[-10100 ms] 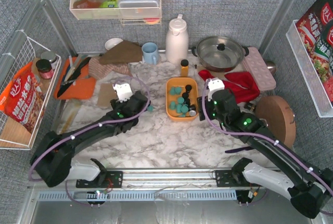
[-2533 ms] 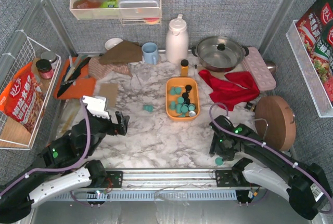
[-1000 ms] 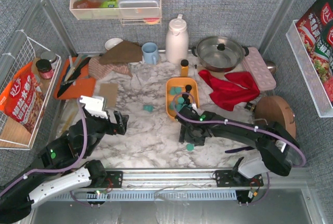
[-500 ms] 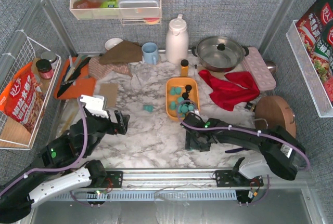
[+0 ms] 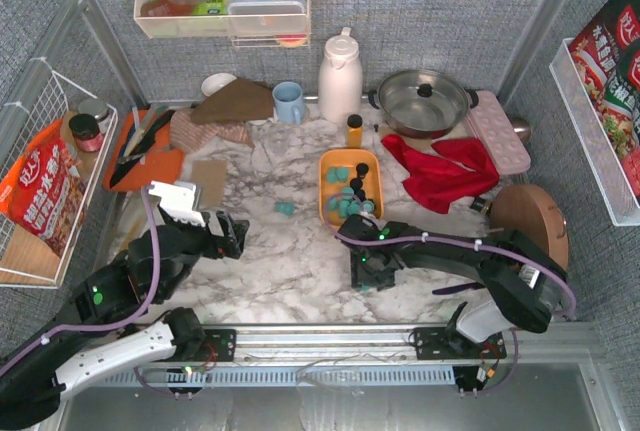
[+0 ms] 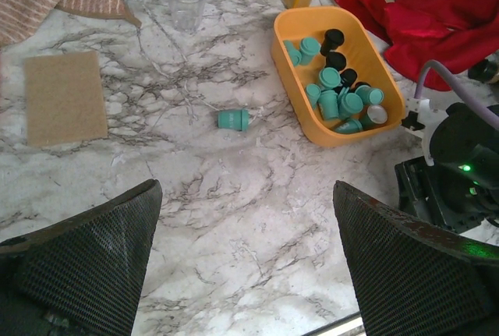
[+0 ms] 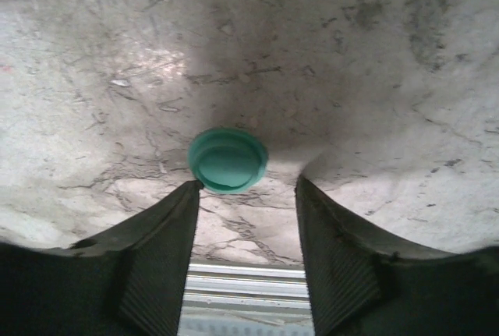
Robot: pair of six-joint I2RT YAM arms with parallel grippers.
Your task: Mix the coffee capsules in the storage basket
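Observation:
The orange storage basket [image 5: 323,191] sits mid-table and holds several teal and a few black coffee capsules [image 5: 349,195]. It also shows in the left wrist view [image 6: 295,91] with the capsules [image 6: 341,96] in it. One teal capsule [image 5: 285,209] lies on its side on the marble left of the basket, also in the left wrist view [image 6: 233,120]. My right gripper [image 5: 365,273] is low over the table in front of the basket, open. In its wrist view another teal capsule [image 7: 227,160] stands just beyond the gripper [image 7: 248,188], touching the left fingertip [image 7: 191,189]. My left gripper [image 6: 245,196] is open wide and empty, raised at the left [image 5: 228,236].
A red cloth [image 5: 440,173], a pot [image 5: 423,101] and a pink egg tray [image 5: 498,129] lie behind and right of the basket. A white jug [image 5: 339,76], blue mug [image 5: 288,101] and small yellow bottle [image 5: 354,130] stand behind it. A round wooden board [image 5: 530,231] is at the right.
My right arm swung from the front right towards the middle, and the teal capsule near it ended up further left. The gripper now sits low over that capsule. My left arm moved up and aside.

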